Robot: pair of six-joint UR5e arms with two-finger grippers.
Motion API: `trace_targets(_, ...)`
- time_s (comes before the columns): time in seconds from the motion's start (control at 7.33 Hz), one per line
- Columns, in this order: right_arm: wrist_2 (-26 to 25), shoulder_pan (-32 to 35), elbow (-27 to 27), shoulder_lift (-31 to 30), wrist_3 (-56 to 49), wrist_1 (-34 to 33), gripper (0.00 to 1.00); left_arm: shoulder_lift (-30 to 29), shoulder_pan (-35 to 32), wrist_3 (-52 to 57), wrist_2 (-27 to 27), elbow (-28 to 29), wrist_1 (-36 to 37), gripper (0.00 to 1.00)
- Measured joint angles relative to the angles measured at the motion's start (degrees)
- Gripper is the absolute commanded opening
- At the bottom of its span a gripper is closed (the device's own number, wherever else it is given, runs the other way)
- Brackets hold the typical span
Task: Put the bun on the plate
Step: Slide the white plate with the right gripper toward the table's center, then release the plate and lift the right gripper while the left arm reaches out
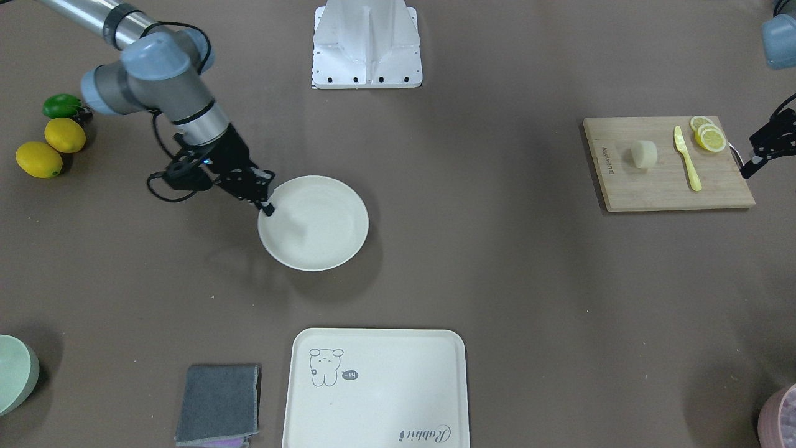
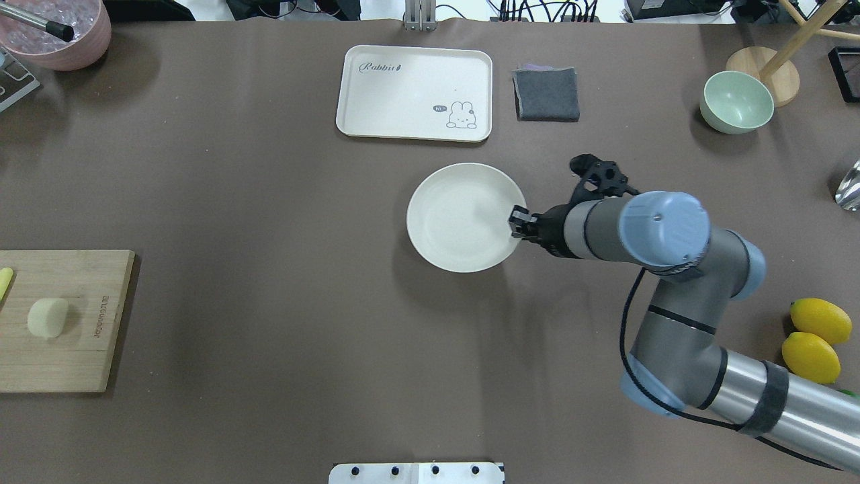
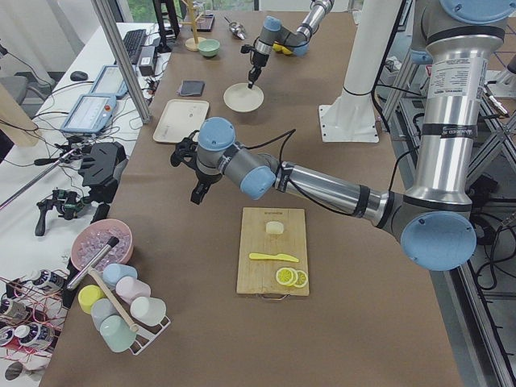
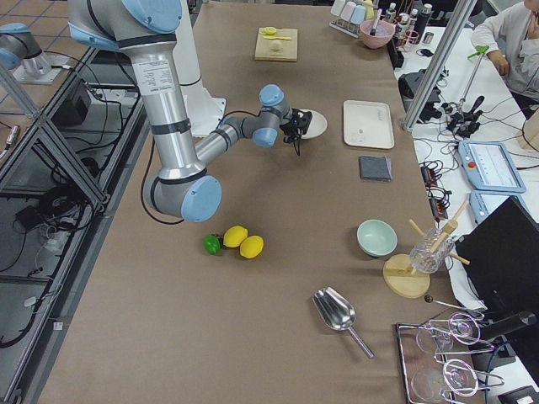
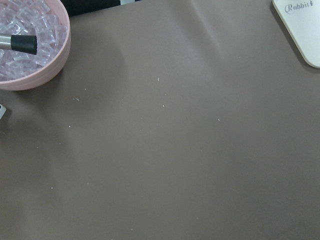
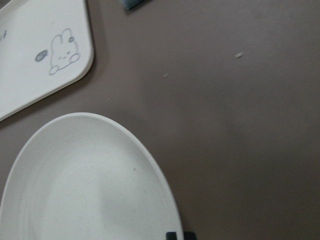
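Observation:
The bun (image 1: 644, 154), a small pale lump, lies on a wooden cutting board (image 1: 659, 190) on my left side of the table. The round off-white plate (image 1: 323, 249) is held up off the table, mid-table, with nothing on it. My right gripper (image 1: 267, 208) is at the plate's rim and looks shut on it. In the right wrist view a black fingertip (image 6: 175, 235) straddles the plate (image 6: 90, 185) at its edge. My left gripper (image 1: 749, 155) hangs above the table by the board's outer end, apart from the bun. Its fingers look spread with nothing between them.
A yellow knife (image 1: 687, 158) and lemon slices (image 1: 709, 135) share the board. A cream tray (image 1: 385, 398) and a grey cloth (image 1: 217, 404) lie beyond the plate. Lemons (image 1: 50, 146) sit by my right arm. A green bowl (image 2: 736, 101) and a pink bowl (image 2: 60, 33) stand at the far corners.

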Motion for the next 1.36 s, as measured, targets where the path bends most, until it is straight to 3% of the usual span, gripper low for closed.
trace_targets(0.14,-2.9,-3.4,0.7,3.7,1.8,-4.6,0.0,-0.2,0.5,-0.6,0.0,0.0,-0.1,0.98)
trace_targets(0.27,-7.3,-7.3,0.5,5.5,2.6,-6.5,0.33,-0.3,0.8,-1.3,0.1,0.0,-0.2,0.98)
trace_targets(0.41,-10.3,-9.8,-0.1,6.4,2.9,-7.2,0.77,-0.4,1.1,-1.6,0.2,0.1,-0.2,0.98)
trace_targets(0.55,-11.7,-10.9,-1.1,7.0,3.0,-7.5,1.0,-0.4,1.4,-1.7,0.3,0.1,-0.2,0.98)
trace_targets(0.82,-12.6,-10.2,-1.7,7.8,1.8,-8.8,1.0,-0.2,2.2,-2.6,0.5,0.3,-0.2,0.98)
trace_targets(0.95,-10.5,-7.9,-0.2,7.9,-0.3,-12.0,1.0,0.0,3.3,-5.5,1.1,0.4,-0.5,0.98)
trace_targets(1.36,6.7,6.1,5.5,6.7,-13.3,-23.0,1.0,8.5,11.1,-15.0,8.5,0.3,-11.1,0.98)
